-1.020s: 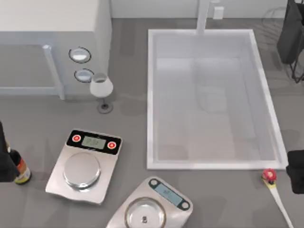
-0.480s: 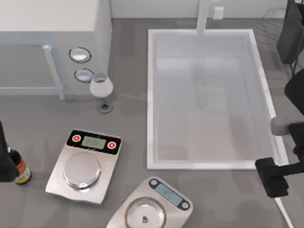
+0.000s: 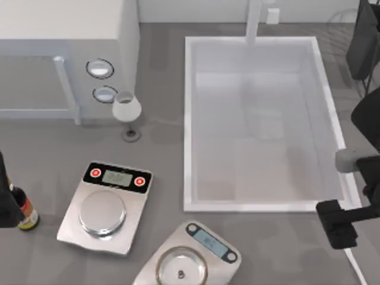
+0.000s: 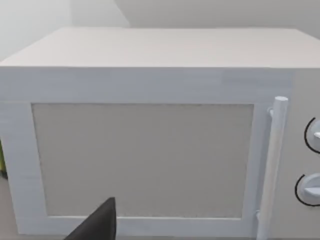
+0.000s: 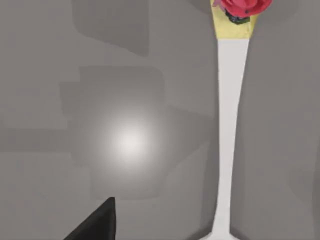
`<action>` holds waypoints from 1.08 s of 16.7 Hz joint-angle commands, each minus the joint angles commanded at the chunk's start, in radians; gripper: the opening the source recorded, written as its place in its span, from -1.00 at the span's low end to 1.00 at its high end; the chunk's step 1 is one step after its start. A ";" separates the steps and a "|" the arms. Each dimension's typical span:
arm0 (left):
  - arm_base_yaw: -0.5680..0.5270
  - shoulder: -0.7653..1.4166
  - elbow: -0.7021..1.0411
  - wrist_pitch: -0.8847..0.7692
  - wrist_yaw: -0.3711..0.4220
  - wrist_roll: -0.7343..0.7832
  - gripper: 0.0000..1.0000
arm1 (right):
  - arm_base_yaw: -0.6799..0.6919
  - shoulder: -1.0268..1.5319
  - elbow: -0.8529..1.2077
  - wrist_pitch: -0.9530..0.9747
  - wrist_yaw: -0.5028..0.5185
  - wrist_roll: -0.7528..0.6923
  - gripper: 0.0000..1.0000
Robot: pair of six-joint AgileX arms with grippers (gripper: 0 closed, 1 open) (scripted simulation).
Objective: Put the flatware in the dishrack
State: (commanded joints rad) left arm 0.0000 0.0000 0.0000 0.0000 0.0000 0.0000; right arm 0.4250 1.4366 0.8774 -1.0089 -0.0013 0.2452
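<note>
Microwave point(image 3: 65, 53), sink point(image 3: 261, 205), two scales point(image 3: 107, 208)

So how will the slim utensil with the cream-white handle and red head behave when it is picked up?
The slim cream-white utensil with a red head lies flat on the grey table, so pinching it looks awkward. Its thin handle probably weighs little. The smooth surface may slip; the red head could tip it.

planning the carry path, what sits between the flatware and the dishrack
In the top view the right gripper hangs over the flatware at the near right; bare grey counter beside the white sink runs up to the dishrack.
</note>
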 joint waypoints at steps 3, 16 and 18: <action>0.000 0.000 0.000 0.000 0.000 0.000 1.00 | 0.002 0.060 -0.066 0.130 0.000 0.002 1.00; 0.000 0.000 0.000 0.000 0.000 0.000 1.00 | 0.007 0.204 -0.221 0.428 0.000 0.009 0.70; 0.000 0.000 0.000 0.000 0.000 0.000 1.00 | 0.007 0.204 -0.221 0.428 0.000 0.009 0.40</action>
State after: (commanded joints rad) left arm 0.0000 0.0000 0.0000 0.0000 0.0000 0.0000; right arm 0.4321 1.6404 0.6565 -0.5814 -0.0011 0.2545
